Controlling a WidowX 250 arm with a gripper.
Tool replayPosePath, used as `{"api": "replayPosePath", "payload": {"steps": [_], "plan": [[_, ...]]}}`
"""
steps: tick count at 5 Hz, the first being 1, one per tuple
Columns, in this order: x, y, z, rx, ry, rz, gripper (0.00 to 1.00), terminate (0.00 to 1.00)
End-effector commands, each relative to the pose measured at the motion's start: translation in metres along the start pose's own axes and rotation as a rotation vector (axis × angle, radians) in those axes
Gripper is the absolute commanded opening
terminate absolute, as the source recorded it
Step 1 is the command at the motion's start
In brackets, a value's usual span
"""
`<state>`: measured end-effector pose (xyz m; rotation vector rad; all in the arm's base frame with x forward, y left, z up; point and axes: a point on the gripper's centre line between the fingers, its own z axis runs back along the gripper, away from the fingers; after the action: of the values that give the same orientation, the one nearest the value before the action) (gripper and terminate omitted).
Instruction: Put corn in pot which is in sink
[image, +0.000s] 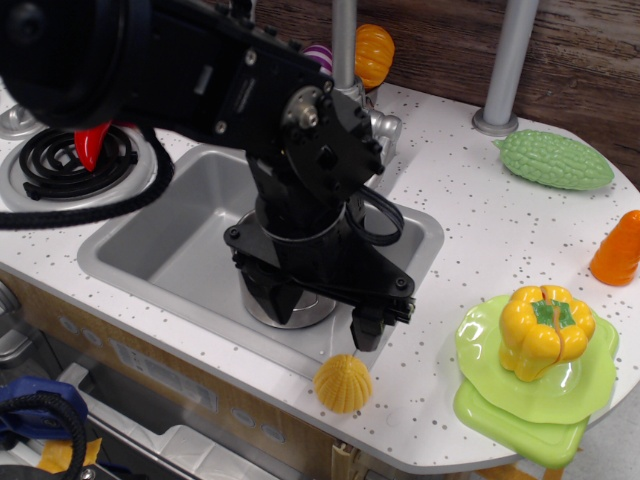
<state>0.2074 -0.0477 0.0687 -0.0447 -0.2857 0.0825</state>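
Note:
The corn (343, 383), a small yellow-orange ribbed ball, lies on the white speckled counter at the front edge, just in front of the sink (170, 235). My black gripper (318, 312) hangs over the front right part of the grey basin with its jaws open and nothing between them. Its right finger (366, 328) is just above and behind the corn, apart from it. The shiny steel pot (300, 312) stands in the sink under the gripper and is mostly hidden by it.
A yellow bell pepper (545, 325) sits on green plates (520, 410) at the right. A green bumpy gourd (555, 160) and an orange toy (617, 250) lie further right. An orange pumpkin toy (374, 55), faucet posts (508, 65) and a stove coil (75, 165) stand behind.

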Motion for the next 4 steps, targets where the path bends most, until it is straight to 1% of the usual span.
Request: {"api": "replayPosePath", "payload": {"steps": [1, 3, 4], "plan": [[0.0, 0.0, 0.0, 0.0, 0.0, 0.0, 1.0, 0.0], [-0.005, 0.003, -0.021, -0.079, -0.052, 0.031, 1.0, 0.0], [-0.005, 0.009, -0.033, -0.202, -0.065, 0.065, 1.0, 0.0]]}}
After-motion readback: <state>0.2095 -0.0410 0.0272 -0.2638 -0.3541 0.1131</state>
